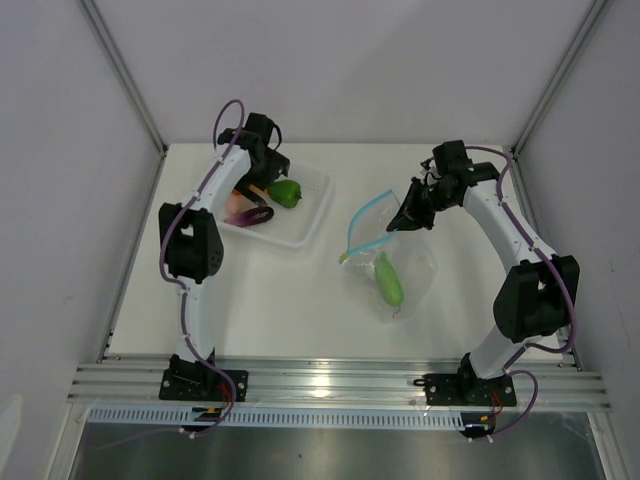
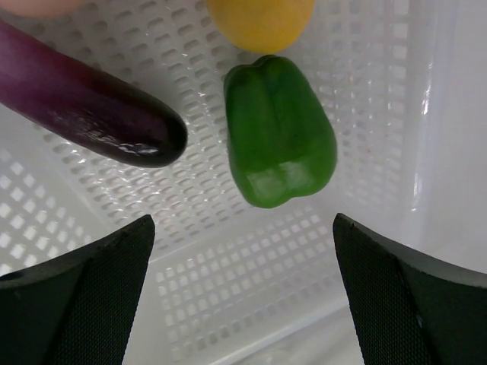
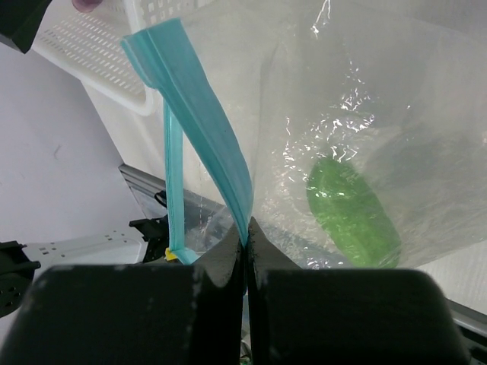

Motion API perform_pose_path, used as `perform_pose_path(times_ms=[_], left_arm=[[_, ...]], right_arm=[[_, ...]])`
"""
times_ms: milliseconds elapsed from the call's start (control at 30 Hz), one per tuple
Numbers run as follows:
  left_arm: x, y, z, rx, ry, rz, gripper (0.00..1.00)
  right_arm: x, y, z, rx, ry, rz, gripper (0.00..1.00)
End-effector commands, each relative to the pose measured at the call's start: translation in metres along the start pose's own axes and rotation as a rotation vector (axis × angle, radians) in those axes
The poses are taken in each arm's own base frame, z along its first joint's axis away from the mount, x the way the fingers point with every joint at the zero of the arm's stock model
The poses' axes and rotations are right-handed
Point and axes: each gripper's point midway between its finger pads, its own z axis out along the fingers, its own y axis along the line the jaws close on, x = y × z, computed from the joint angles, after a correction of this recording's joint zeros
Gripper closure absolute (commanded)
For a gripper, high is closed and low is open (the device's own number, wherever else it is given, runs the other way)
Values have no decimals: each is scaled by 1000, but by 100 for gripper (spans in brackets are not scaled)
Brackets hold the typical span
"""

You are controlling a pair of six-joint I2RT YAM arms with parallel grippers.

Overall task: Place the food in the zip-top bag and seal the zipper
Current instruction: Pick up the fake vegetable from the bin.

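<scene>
White worktop, grey walls around. At ten o'clock sits the tray; at three, the bag, cucumber already inside. Our right tool is pinched tight on the zipper, holding one lip up. The film is thin and floppy, so we'd grip that stiffer strip. Our left tool hangs spread wide over the tray, pepper at twelve, eggplant at ten. The pepper looks light, smooth, probably slippery: take it across its broad middle.

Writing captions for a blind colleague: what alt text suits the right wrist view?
The right claw is shut on the teal zipper of the clear zip-top bag, holding its mouth edge up. A light green cucumber lies inside the bag, and a white tray corner shows behind.
</scene>
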Motion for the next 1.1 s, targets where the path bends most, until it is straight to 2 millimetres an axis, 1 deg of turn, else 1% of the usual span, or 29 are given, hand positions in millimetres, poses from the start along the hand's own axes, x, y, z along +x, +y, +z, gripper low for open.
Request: perform_pose_path(times_ms=[0,100,233,333,500,600,633,767,800,900,1000,1067], left_arm=[[-6,-33,-6,95,9,-186,0],[-3,-39,6,83,34,-238,0],[13,-31,21,19,113,-322,1],[16,-30,28,8,122,-375,1],[17,-33,36,-2,132,-460,1],[15,-40,41,18,128,-487,0],[15,-40,43,14,126,-490,1],[16,-33,48,-20,120,-518,1],[19,-27,51,-33,121,-513,2],[24,-20,57,-62,130,-518,3],[27,-15,62,-76,130,-519,6],[25,-18,61,-62,127,-515,9]], right_arm=[[-4,-2,-3,12,-15,-17,100],[-4,-4,-2,19,-15,-14,100],[-6,-7,-4,24,-25,-16,100],[-7,-10,-3,23,-26,-6,100],[-7,-13,-1,15,-25,2,100],[-8,-15,0,11,-24,10,100],[-8,-16,0,12,-23,11,100],[-10,-19,-1,13,-33,20,100],[-10,-20,-2,12,-37,20,100],[-12,-23,-3,7,-42,31,100],[-13,-23,-2,4,-43,31,100],[-14,-22,-2,1,-43,33,100]])
